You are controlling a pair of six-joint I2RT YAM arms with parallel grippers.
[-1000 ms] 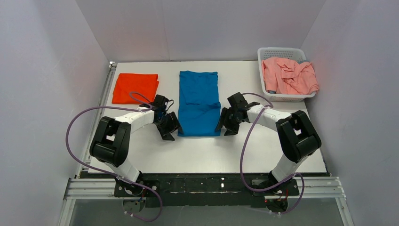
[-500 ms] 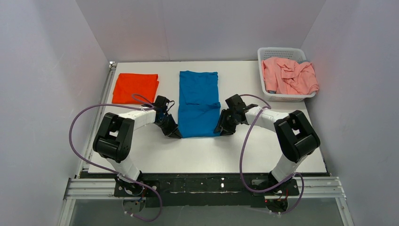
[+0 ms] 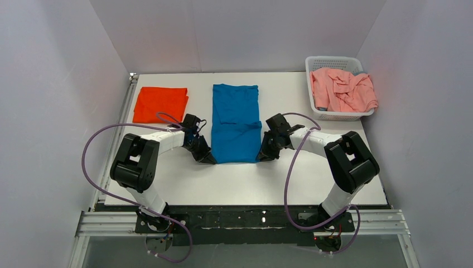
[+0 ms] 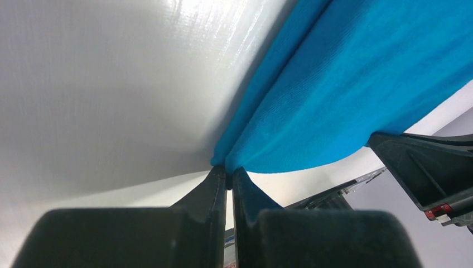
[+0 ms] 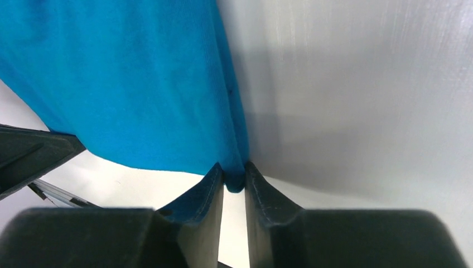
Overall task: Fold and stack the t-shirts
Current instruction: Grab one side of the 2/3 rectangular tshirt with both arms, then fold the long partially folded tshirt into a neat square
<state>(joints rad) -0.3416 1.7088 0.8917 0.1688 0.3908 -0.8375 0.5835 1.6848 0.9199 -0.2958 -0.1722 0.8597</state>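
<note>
1. While both arms are being stretched forward over the table, their bases are being shown at the bottom of the top view, bolted at the near edge.
2. The near left corner of the blue shirt is being pinched by the left gripper. In the left wrist view its fingers are being pressed almost together, and a thin fold of cloth is being held at their tips.
3. The near right corner of the same shirt is being pinched by the right gripper. In the right wrist view the hem is being gripped in the narrow gap between the two fingers.
4. The blue shirt is being seen lying lengthwise at the middle of the table as a long folded strip. Its near hem is being spanned by the two grippers, and its far end is being seen close to the back edge.
5. An orange shirt is being seen folded flat at the far left, beside the blue shirt but apart from it.
6. At the far right corner, a white basket is being filled by crumpled pink cloth, part of which is being draped over the rim.
</note>
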